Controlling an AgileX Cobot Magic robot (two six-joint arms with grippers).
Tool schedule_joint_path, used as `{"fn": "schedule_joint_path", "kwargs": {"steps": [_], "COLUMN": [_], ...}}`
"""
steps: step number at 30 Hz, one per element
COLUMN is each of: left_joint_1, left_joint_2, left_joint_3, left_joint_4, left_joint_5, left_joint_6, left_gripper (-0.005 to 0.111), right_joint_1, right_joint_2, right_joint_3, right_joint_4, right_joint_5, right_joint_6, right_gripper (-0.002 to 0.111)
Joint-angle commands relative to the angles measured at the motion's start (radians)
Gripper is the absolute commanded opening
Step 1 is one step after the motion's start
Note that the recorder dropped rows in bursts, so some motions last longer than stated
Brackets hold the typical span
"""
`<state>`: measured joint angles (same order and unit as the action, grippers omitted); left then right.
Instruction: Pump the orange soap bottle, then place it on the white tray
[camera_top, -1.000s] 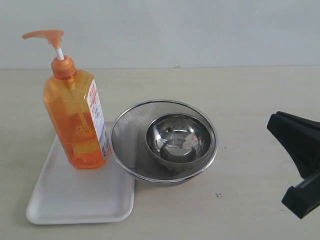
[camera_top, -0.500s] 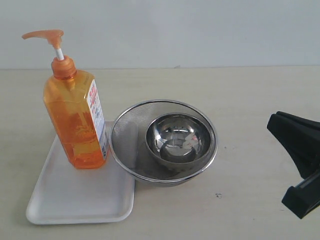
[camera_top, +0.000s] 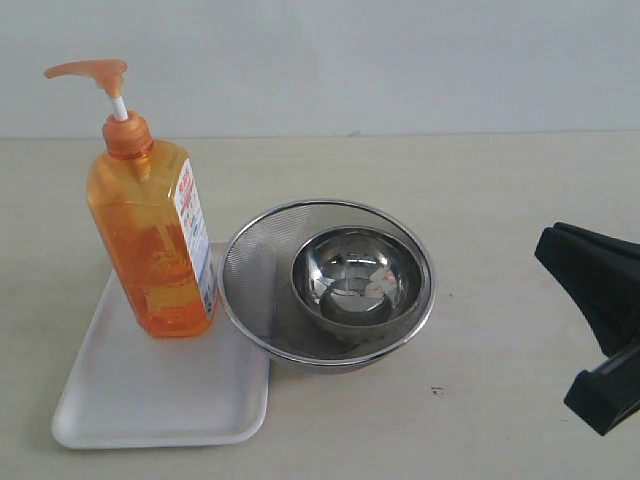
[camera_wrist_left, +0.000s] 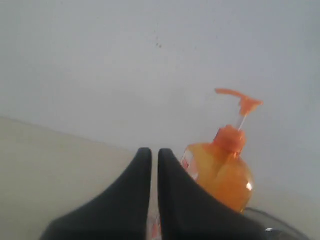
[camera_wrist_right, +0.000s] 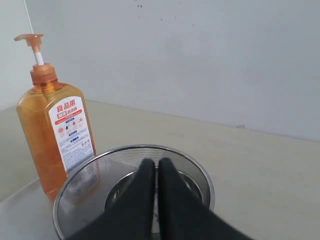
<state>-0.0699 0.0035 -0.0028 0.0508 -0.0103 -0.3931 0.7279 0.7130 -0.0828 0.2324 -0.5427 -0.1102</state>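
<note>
Standing upright on white tray (camera_top: 150, 400): orange soap bottle (camera_top: 150, 250); left, right jaws closed, empty.

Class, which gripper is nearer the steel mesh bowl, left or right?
Right. The right gripper points at the steel mesh bowl, hanging apart from it. The left gripper lies outside the exterior view, with the orange soap bottle between it and the bowl.

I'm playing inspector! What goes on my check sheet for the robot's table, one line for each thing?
Surface: pale table, a few small dark specks.
Job's things: orange soap bottle stands upright on the white tray.
Clutter: mesh bowl beside the tray, smaller steel bowl inside it.
Grippers: left pincer shut, empty; right pincer shut, empty.
Cables: nothing seen.
Surroundings: plain pale wall behind the table.
</note>
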Motion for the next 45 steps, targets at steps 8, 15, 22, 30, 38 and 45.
{"fn": "schedule_joint_path", "kwargs": {"steps": [8,15,22,30,38,45], "left_joint_1": [0.002,0.002,0.002,0.002,0.002,0.002], "left_joint_2": [-0.003,-0.003,-0.003,-0.003,-0.003,-0.003], "left_joint_3": [0.003,0.003,0.003,0.003,0.003,0.003], "left_joint_4": [-0.257,-0.241,-0.234,-0.234,-0.234,-0.234], "left_joint_5": [0.301,0.317,0.327,0.325,0.325,0.325], "left_joint_6": [0.480,0.488,0.580,0.577,0.577,0.577], "left_gripper": [0.005,0.005,0.005,0.005,0.005,0.005], "right_joint_1": [-0.003,-0.003,-0.003,-0.003,-0.003,-0.003], "right_joint_2": [-0.006,-0.006,-0.006,-0.006,-0.006,-0.006], "right_joint_3": [0.005,0.005,0.005,0.005,0.005,0.005], "right_joint_4": [0.001,0.001,0.001,0.001,0.001,0.001], "right_joint_5": [0.000,0.000,0.000,0.000,0.000,0.000], "right_joint_6": [0.001,0.001,0.001,0.001,0.001,0.001], "right_gripper": [0.000,0.000,0.000,0.000,0.000,0.000]}}
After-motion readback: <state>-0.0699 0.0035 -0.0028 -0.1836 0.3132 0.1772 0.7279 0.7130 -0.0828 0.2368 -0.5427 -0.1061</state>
